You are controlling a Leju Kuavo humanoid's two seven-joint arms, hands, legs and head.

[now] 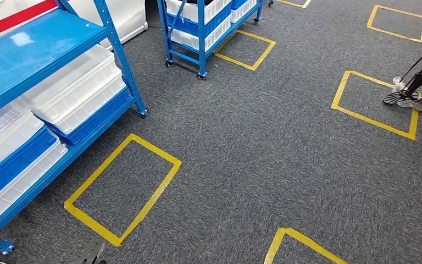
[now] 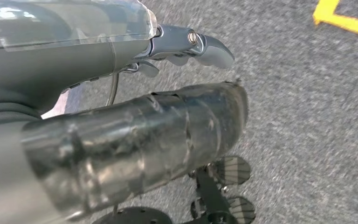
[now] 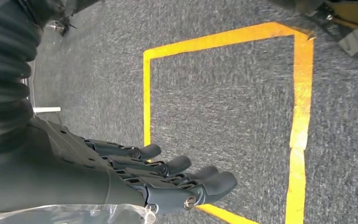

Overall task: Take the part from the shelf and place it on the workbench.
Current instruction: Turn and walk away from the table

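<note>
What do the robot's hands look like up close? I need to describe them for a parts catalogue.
The left hand has a thick, glossy dark grey thumb, slimmer grey fingers with a metal screw at the pivot, clear plastic wrap over its back and a thin cable. The right hand has dark grey segmented fingers with rounded tips, a black ribbed wrist cover and clear plastic too.

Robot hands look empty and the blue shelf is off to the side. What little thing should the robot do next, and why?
Probably turn and step toward the blue shelf on its left. The left hand and right hand both hang over grey carpet holding nothing, and the white bins sit at the head view's edge, too far aside to reach into yet.
</note>
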